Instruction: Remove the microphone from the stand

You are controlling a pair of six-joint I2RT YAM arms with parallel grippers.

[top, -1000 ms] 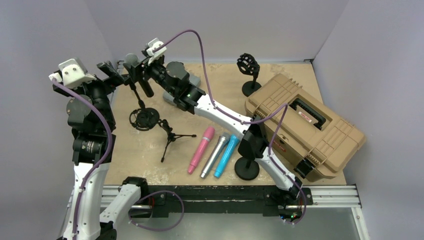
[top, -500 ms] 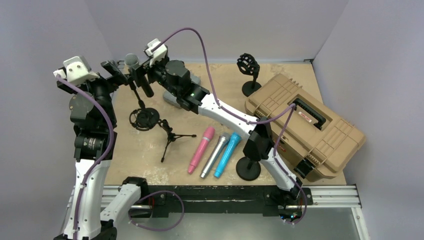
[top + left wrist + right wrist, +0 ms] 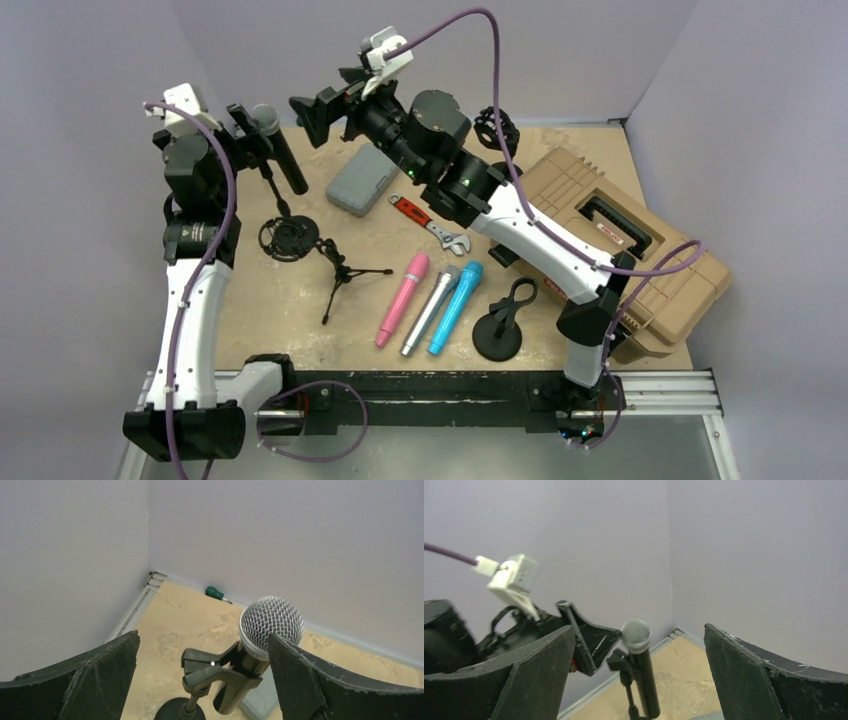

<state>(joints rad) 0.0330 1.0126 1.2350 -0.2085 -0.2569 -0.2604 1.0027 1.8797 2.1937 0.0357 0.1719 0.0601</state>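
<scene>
Heads up: your mic (image 3: 270, 125) sits in the clip (image 3: 215, 672) of the stand (image 3: 289, 239), at the far left of the table (image 3: 270, 320). It has a round silver mesh head and a smooth black tapered body, and it's tilted with the head up. The clip is a dull dark plastic clamp on a thin rod, over a round black base. The tabletop is scuffed tan board.

Your left arm stands tall along the left edge with the wrist bent in toward the mic. The left gripper (image 3: 202, 640) is spread wide, with the head partly behind one matte black finger, not between the two. I can't tell whether the finger nearest the mesh touches it.

Your right arm reaches across to the far left, raised high. The right gripper (image 3: 638, 630) is spread wide too, apart from the mic, with nothing in it.

On the table near you, a pink mic (image 3: 403, 298), a silver mic (image 3: 430, 310) and a blue mic (image 3: 455, 310) lie side by side. A ribbed tan case (image 3: 620, 250) sits on the right.
</scene>
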